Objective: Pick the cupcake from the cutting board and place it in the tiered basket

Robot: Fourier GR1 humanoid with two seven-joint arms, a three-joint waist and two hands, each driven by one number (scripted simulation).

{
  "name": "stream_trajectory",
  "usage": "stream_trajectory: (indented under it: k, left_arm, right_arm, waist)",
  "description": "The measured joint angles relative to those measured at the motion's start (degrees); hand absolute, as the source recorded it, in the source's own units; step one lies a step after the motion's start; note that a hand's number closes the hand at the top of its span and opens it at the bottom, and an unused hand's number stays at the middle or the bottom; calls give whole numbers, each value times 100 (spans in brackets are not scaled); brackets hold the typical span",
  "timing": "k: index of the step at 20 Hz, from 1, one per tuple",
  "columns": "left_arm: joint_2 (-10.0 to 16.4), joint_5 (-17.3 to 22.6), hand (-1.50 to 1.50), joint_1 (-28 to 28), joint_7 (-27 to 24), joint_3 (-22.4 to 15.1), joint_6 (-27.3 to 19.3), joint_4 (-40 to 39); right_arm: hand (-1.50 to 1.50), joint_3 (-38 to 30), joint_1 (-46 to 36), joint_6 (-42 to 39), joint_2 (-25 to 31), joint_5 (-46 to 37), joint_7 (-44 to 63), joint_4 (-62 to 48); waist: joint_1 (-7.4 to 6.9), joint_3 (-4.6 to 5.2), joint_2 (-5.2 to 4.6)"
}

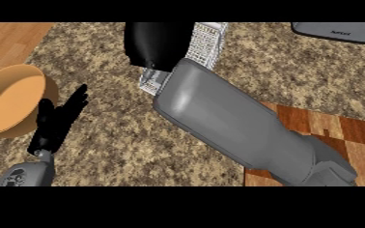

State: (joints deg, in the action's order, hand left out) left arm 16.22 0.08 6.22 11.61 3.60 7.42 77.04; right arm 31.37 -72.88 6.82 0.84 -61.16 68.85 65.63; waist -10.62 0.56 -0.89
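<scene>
Here the right hand is seen over the tiered basket, grasp indiscernible. The left hand is spread open by the left edge of the counter.

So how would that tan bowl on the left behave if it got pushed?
The tan bowl looks rigid and smooth-walled, so it would probably slide on the speckled counter rather than flex. Its wide, round shape suggests it is unlikely to tip.

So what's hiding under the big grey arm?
A white mesh basket pokes out beside the right robot hand, and a wooden board runs under the grey arm. The cupcake isn't visible; whether the hand holds it can't be told.
</scene>
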Motion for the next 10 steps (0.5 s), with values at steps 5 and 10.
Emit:
stream_trajectory:
  k: [5,10]
  left_arm:
    - [-10,-4,0,24,-60,22,-12,-51]
    - [18,35,0,28,-68,91,-16,-26]
  right_arm:
    - [150,-240,-471,293,-4,39,-104,-636]
    - [150,-673,-692,885,-14,162,-351,-1053]
  waist:
    - [3,-10,-63]
    - [30,-22,-103]
